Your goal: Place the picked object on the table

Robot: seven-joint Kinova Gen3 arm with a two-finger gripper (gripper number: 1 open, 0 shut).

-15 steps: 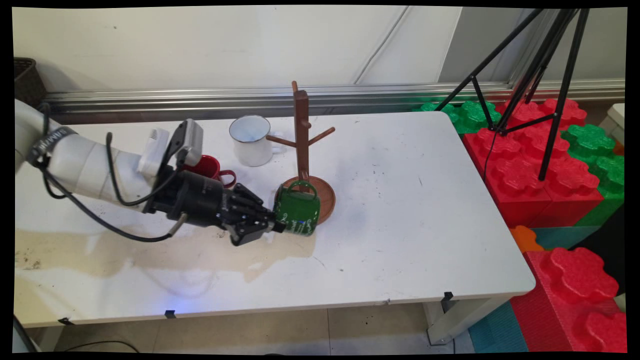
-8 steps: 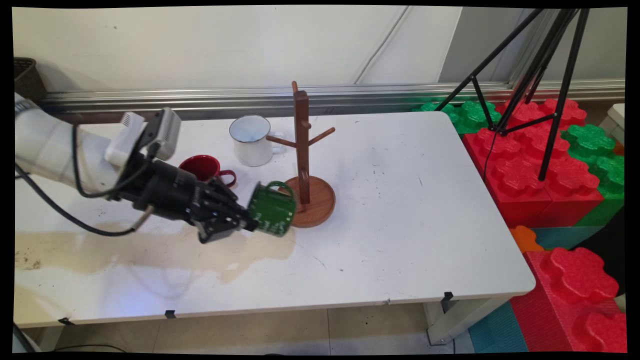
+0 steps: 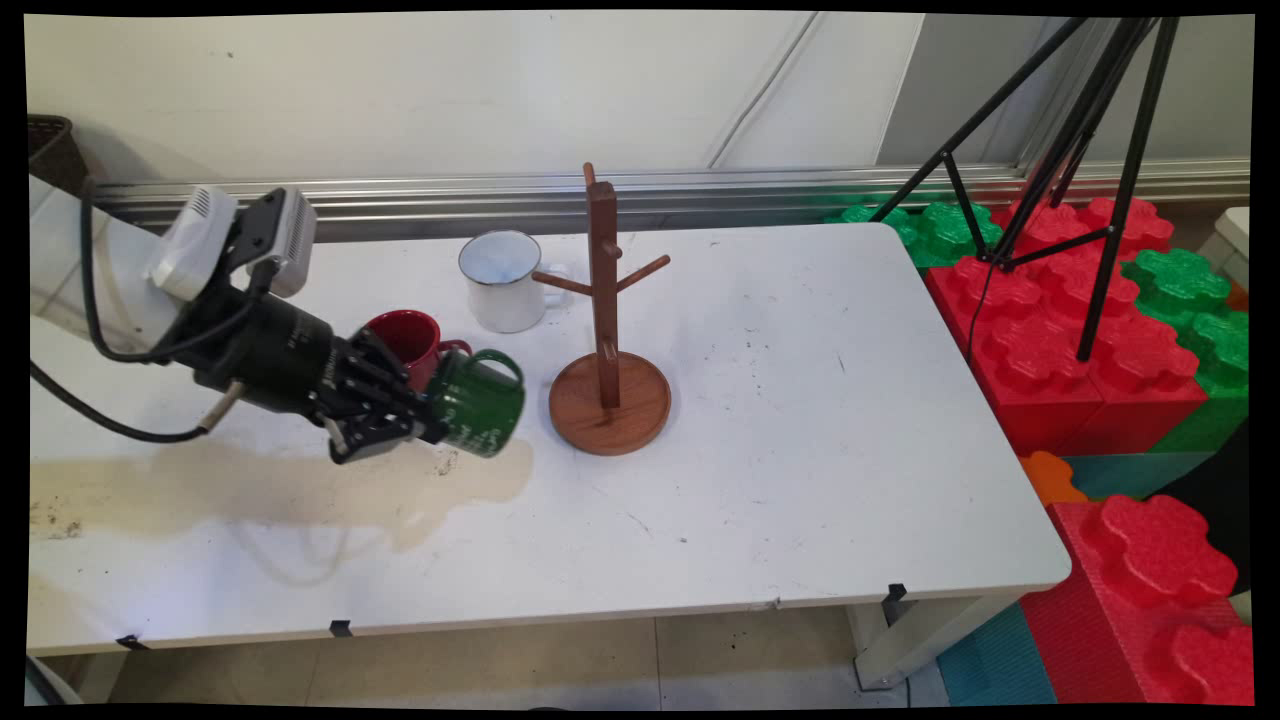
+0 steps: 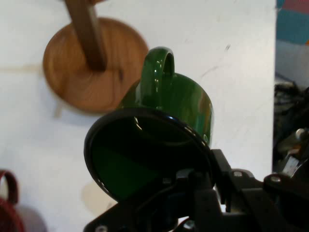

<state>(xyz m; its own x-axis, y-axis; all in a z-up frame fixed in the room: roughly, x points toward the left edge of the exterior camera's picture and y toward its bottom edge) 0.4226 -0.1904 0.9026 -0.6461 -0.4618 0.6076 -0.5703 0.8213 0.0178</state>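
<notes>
Since the earlier frames the gripper (image 3: 425, 428) has carried the green mug (image 3: 480, 402) away from the wooden mug stand (image 3: 608, 345), leftward across the bench (image 3: 800, 420); the mug no longer overlaps the stand's round base. The gripper is clenched on the green mug at its rim, one finger inside the mouth as the hand view shows (image 4: 193, 186). The mug is held on its side, mouth toward the arm, handle uppermost, clear of the bench surface so far as can be judged.

Relative to the stand: the green mug hangs just to its left, apart from the base. A red mug (image 3: 410, 338) stands further left, directly behind the held mug; contact between the two cannot be determined. A white enamel mug (image 3: 502, 280) stands behind and left of the stand, near one peg. A tan shadow (image 3: 250, 490) lies on the bench, left and forward of the stand.
</notes>
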